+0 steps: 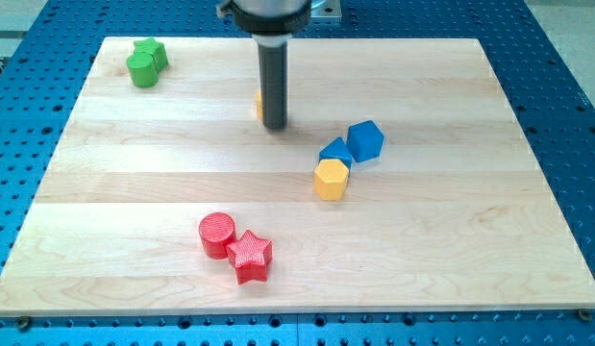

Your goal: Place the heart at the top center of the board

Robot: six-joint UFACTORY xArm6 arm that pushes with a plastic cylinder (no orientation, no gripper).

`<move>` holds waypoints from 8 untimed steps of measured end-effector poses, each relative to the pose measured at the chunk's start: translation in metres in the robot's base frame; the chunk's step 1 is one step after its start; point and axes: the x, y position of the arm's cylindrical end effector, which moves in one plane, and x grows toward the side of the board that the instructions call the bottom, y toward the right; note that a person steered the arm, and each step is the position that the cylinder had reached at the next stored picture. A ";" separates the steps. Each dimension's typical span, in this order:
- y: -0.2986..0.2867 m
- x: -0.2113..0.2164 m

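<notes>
My rod comes down from the view's top, and my tip (274, 126) rests on the wooden board (134, 192) a little above its middle. A yellow block (260, 105) shows only as a sliver at the rod's left side, touching it; most of it is hidden, so I cannot make out its shape. No other block lies close to my tip.
Two green blocks (145, 63) sit together at the top left. A blue cube (365, 140), a blue triangle (335, 151) and a yellow hexagon (331, 179) cluster right of centre. A red cylinder (217, 234) and a red star (250, 256) lie at the bottom.
</notes>
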 end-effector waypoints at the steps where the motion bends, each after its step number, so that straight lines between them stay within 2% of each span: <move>1: 0.027 -0.060; 2: -0.005 0.015; 3: -0.049 0.002; 4: 0.006 -0.049; 5: 0.044 -0.065; 6: 0.053 -0.110; 7: 0.069 -0.046; 8: 0.160 0.025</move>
